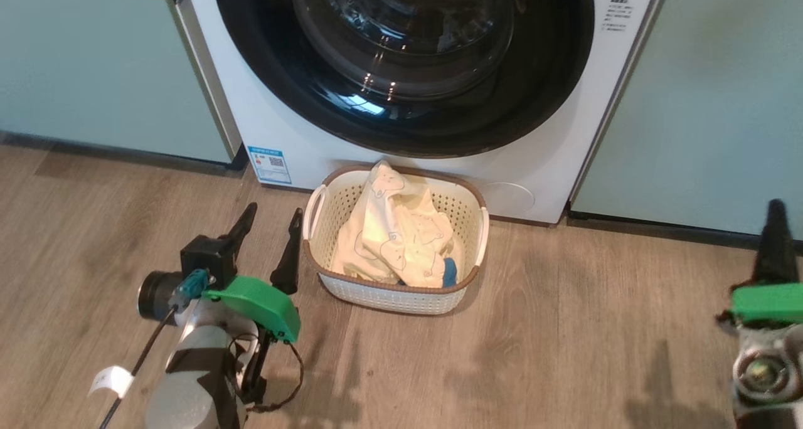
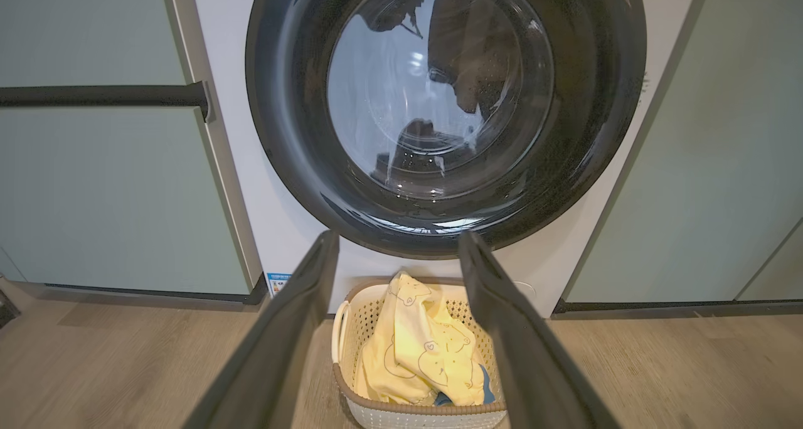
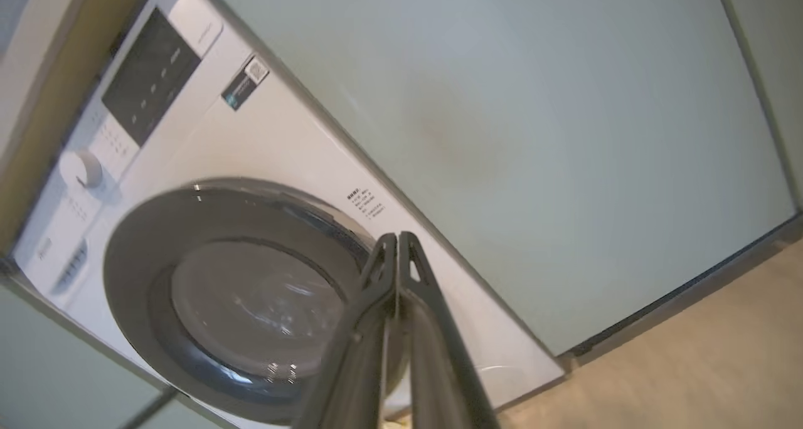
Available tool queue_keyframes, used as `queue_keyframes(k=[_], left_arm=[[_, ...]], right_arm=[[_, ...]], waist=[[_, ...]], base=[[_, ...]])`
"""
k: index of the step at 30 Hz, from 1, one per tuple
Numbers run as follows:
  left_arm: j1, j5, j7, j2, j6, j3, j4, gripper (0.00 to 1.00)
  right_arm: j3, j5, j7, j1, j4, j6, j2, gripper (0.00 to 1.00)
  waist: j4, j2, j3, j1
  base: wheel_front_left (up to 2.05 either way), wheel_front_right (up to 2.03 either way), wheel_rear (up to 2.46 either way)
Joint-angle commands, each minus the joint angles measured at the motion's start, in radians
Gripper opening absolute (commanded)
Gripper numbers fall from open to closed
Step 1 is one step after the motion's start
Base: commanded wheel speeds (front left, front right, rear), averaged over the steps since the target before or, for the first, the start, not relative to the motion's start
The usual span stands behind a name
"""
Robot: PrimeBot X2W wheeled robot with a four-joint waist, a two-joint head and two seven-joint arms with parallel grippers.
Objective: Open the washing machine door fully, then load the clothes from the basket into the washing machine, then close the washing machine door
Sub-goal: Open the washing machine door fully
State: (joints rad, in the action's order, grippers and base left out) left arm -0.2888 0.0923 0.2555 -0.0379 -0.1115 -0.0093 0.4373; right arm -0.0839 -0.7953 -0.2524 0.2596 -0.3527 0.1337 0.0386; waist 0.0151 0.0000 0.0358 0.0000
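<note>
Facing the white washing machine (image 1: 295, 128), the robot had both arms low on either side of the basket (image 1: 395, 300). The washing machine door (image 1: 401, 59) was shut flush against the front. The basket sat on the wood floor (image 1: 564, 328) just below the door, touching or nearly touching the machine, with the clothes (image 1: 395, 234) heaped inside. The left gripper (image 1: 274, 211) hung just beside the basket's left handle, fingers spread wide and empty. The right gripper (image 1: 776, 228), well off to the right, had its fingers pressed together on nothing. No handle was plain on the glossy rim, so pinched fingers might have slid off it. An arm reaching for the door could also have knocked the light basket aside.
</note>
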Motion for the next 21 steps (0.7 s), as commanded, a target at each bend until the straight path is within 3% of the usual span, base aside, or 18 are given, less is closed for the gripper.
queue_keyframes(k=[1, 4, 10, 15, 21], left_arm=[[-0.041, 0.003, 0.006, -0.015, 0.004, 0.025, -0.03, 1.0], [-0.039, 0.008, 0.006, -0.014, 0.009, 0.013, -0.031, 1.0], [-0.051, 0.015, 0.006, -0.013, 0.013, -0.005, -0.031, 1.0], [-0.063, 0.02, 0.006, -0.013, 0.018, -0.025, -0.03, 1.0], [-0.075, 0.037, 0.006, -0.013, 0.029, -0.056, -0.03, 1.0]], right_arm=[[0.016, -0.022, -0.009, 0.057, 0.028, -0.003, 0.012, 0.0], [0.001, -0.213, -0.009, 0.101, -0.005, -0.003, 0.016, 0.0], [-0.002, -0.511, 0.056, 0.206, -0.058, -0.003, 0.095, 0.0], [-0.019, -0.663, 0.153, 0.306, -0.113, -0.003, 0.139, 0.0], [-0.027, -0.745, 0.261, 0.432, -0.209, -0.003, 0.184, 0.0]], waist=[[0.004, 0.0, 0.004, 0.0], [0.014, 0.0, 0.016, 0.0], [0.034, 0.0, 0.06, 0.0], [0.052, 0.0, 0.103, 0.0], [0.079, 0.0, 0.152, 0.0]], base=[[0.0, 0.0, 0.0], [0.0, 0.0, 0.0], [0.0, 0.0, 0.0], [0.0, 0.0, 0.0], [0.0, 0.0, 0.0]])
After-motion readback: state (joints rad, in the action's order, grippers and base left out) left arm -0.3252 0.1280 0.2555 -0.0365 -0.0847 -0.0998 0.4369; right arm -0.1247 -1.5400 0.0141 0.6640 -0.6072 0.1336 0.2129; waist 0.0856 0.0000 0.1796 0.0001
